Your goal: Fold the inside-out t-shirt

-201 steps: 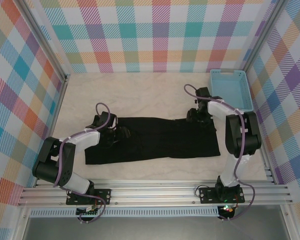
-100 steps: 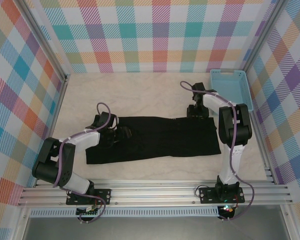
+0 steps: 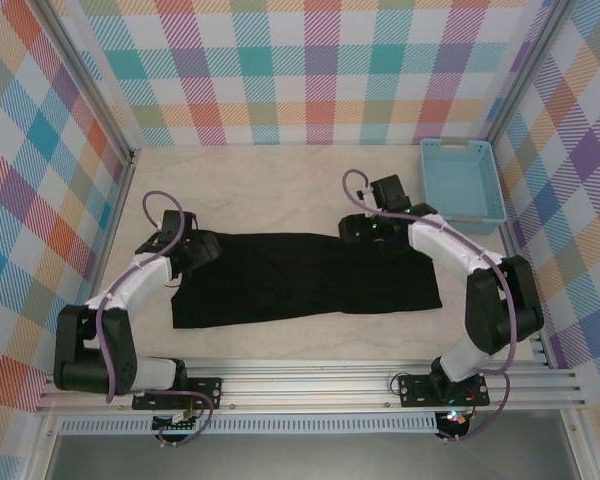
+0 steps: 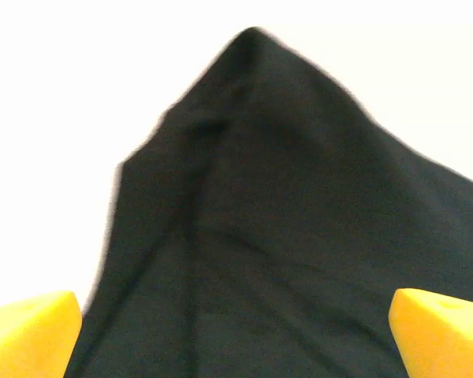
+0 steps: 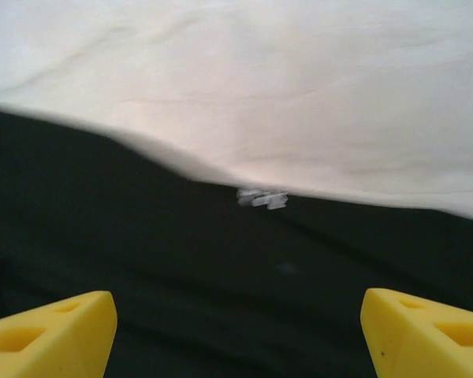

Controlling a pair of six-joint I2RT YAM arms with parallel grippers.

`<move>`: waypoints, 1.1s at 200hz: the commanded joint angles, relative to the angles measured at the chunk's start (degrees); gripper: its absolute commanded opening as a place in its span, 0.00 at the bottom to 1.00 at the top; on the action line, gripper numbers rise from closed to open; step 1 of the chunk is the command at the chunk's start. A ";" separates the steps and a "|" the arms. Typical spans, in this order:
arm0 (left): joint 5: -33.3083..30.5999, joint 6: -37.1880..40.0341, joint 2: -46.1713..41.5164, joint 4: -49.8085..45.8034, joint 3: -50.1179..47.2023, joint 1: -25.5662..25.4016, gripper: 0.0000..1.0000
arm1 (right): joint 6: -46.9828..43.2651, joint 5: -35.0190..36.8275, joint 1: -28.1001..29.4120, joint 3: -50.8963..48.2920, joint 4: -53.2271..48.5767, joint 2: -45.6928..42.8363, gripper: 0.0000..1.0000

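The inside-out t-shirt (image 3: 310, 280) lies flat on the table as a wide black strip. My left gripper (image 3: 200, 250) hovers at the strip's far left corner. Seen from the left wrist, its yellow fingertips (image 4: 27, 335) stand far apart with only that peaked corner of the cloth (image 4: 284, 236) beneath them. My right gripper (image 3: 352, 230) is over the far edge, right of the middle. Its yellow fingertips (image 5: 47, 335) are spread wide above black cloth (image 5: 221, 283), holding nothing. A small white tag (image 5: 262, 197) shows at that edge.
A light-blue basket (image 3: 485, 205) stands at the back right, close to the right arm's elbow. Checked walls close in the table (image 3: 280, 185) on three sides, and a metal rail (image 3: 310, 385) runs along the near edge.
Both grippers have opened wider. The left one drew back left from over the shirt to its far left corner. The right one slid left along the far edge, away from the basket.
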 commanded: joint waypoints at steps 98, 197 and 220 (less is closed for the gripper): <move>8.37 7.53 17.65 -8.33 8.78 4.12 1.00 | 5.43 -15.53 3.29 -7.93 9.87 -3.39 0.83; 22.72 7.99 16.70 -3.87 5.84 -0.53 0.88 | 6.04 -14.43 3.28 -6.20 7.74 -1.44 0.82; 23.54 7.99 15.23 -3.20 5.22 -0.62 0.84 | 6.14 -14.23 3.24 -6.20 7.41 -1.35 0.82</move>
